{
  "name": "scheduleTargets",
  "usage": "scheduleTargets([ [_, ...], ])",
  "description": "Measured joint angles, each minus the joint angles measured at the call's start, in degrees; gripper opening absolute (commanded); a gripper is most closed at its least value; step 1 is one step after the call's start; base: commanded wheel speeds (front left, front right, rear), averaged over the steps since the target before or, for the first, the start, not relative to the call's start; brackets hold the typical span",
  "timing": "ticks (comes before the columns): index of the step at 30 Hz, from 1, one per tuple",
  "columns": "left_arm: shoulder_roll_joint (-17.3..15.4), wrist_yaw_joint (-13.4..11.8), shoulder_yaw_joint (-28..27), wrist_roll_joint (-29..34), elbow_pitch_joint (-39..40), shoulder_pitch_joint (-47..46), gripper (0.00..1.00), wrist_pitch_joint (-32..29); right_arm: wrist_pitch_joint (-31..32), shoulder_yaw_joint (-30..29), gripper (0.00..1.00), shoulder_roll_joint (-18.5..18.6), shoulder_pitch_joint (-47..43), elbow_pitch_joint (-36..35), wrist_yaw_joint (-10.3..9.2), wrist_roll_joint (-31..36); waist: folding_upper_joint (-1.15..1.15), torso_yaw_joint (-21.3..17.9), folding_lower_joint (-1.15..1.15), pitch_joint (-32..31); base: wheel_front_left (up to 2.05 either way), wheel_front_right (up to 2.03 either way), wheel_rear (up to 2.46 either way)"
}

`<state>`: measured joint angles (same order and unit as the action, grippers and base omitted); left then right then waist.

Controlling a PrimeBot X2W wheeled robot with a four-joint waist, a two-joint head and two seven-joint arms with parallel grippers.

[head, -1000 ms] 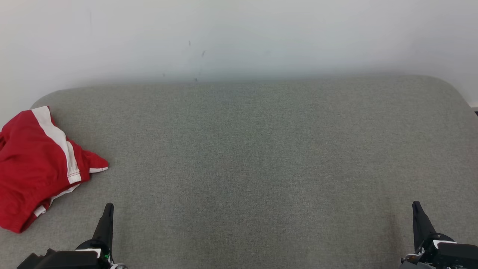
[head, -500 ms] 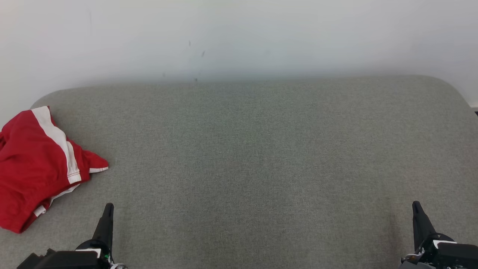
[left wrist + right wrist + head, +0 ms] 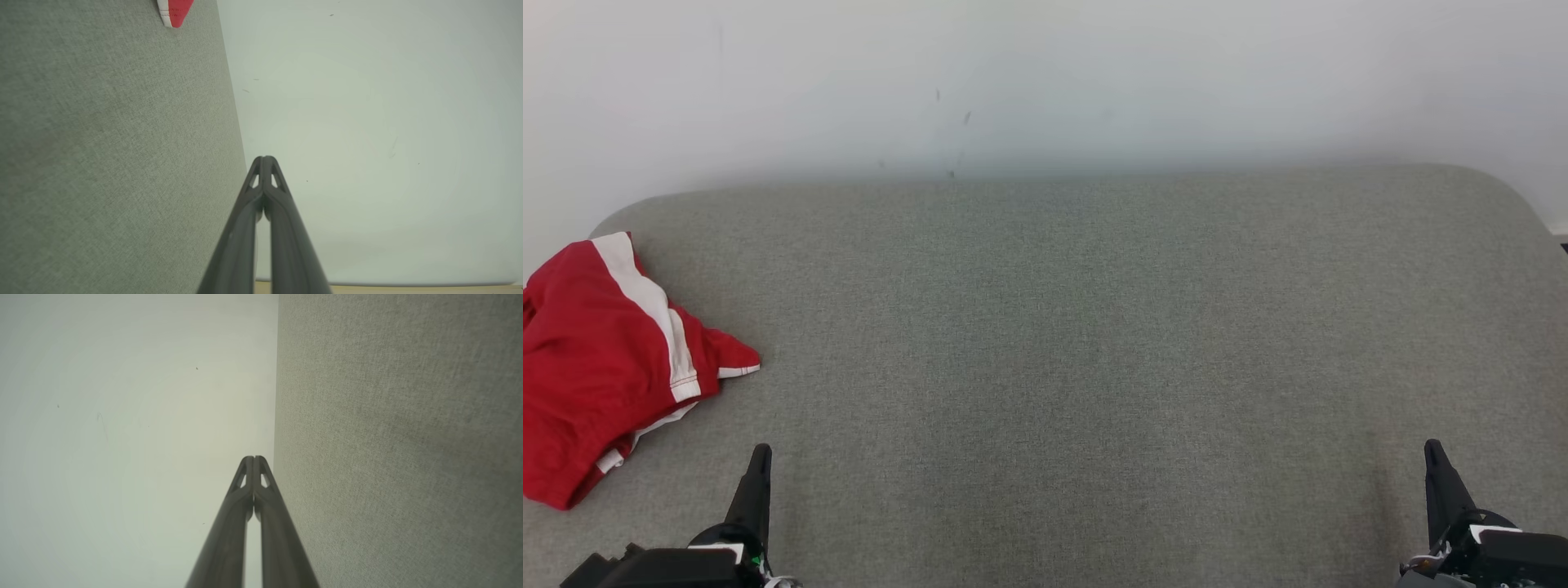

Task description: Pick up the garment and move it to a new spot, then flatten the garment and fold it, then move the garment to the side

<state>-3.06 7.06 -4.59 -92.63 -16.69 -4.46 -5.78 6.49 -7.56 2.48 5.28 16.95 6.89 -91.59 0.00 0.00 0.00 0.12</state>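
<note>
Grippers sit nearest, at the bottom edge: the left gripper (image 3: pixel 760 454) and right gripper (image 3: pixel 1435 453), each empty with its fingers pressed together. Farther off, the crumpled red-and-white garment (image 3: pixel 588 384) lies at the left edge of the grey cushion (image 3: pixel 1094 327), well apart from the right gripper. A pinch there may catch only one layer, or nudge the heap over the edge.

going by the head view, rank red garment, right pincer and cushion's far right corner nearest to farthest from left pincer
1. red garment, just ahead and left of the left pincer
2. right pincer, lower right
3. cushion's far right corner, back right
</note>
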Motion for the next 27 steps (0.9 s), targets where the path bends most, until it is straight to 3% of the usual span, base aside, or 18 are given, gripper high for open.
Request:
scheduleTargets([
  [27, 0.02, 0.00, -0.02, 0.00, 0.00, 0.00, 0.00, 0.00, 0.00, 0.00, 0.00, 0.00, 0.00, 0.00, 0.00, 0.00, 0.00, 0.00, 0.00, 0.00, 0.00, 0.00, 0.00],
])
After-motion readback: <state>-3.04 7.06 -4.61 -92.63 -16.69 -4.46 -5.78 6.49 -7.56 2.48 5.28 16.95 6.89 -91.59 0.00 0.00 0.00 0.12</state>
